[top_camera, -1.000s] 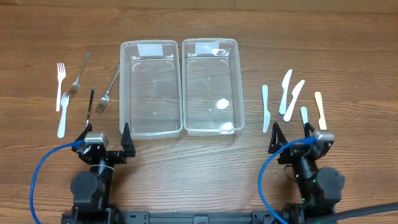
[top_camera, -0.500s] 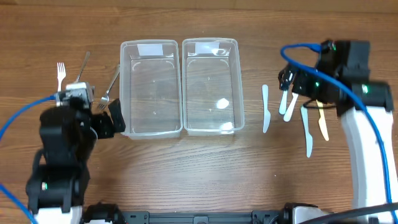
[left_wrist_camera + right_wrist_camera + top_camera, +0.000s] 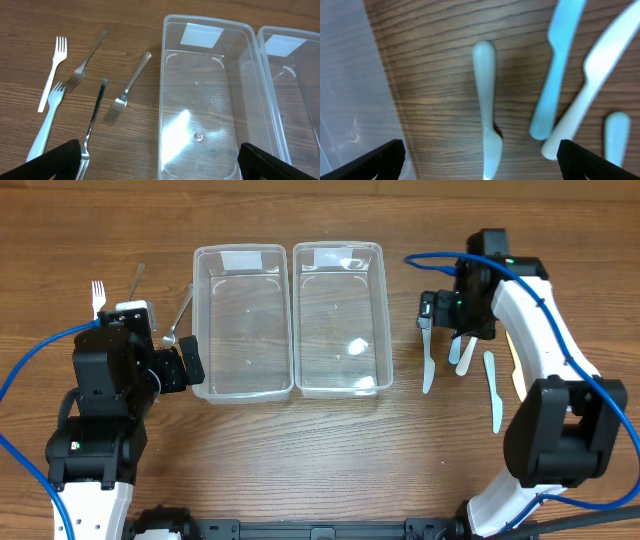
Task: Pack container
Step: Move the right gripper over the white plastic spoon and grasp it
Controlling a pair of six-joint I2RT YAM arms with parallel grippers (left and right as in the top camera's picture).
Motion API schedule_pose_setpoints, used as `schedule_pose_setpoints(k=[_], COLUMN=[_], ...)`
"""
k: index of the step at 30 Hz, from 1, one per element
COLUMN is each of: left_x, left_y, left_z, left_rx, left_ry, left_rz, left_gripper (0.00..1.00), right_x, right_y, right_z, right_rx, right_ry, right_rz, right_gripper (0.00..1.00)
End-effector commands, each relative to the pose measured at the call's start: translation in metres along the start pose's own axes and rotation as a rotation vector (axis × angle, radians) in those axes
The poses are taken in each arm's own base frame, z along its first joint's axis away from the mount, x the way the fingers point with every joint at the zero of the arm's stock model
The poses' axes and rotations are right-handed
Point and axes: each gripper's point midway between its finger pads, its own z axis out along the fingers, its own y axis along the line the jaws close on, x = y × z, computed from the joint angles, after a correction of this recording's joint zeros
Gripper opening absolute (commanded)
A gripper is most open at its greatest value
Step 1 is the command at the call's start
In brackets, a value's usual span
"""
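Both arms have swung out; picking can start.
Right gripper (image 3: pixel 440 312) open over pale plastic knife (image 3: pixel 485 95); left gripper (image 3: pixel 178 368) open beside silver metal fork (image 3: pixel 127 87).

1. Left arm (image 3: pixel 100 385): black housings, white lower link, white block on top.
2. Right arm (image 3: pixel 535 315): white links, black joints.
3. Blue cable (image 3: pixel 45 348) loops off each arm.
4. Left gripper (image 3: pixel 157 160): matte black wedge fingers (image 3: pixel 55 157).
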Motion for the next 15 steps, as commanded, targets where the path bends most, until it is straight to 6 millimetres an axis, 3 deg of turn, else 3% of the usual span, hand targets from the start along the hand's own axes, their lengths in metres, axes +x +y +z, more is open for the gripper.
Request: schedule_pose_setpoints(k=[1,6,15], left_x=[-0.011,-0.011,-0.011], left_y=[-0.002,-0.002,-0.002], left_z=[-0.006,-0.006,-0.006], left_rx=[0.009,0.009,0.009], left_ry=[-0.027,-0.027,-0.026], left_rz=[0.003,0.002,-0.001], left_gripper=[1.0,1.0,1.0], right_x=[-0.006,0.018,0.024], right_y=[-0.001,-0.006,0.004], right_z=[0.008,0.045,0.059], right_rx=[0.008,0.026,0.028], right_ry=[0.006,0.141,0.175], right_rz=[0.01,0.021,-0.013], right_gripper=[1.0,1.0,1.0])
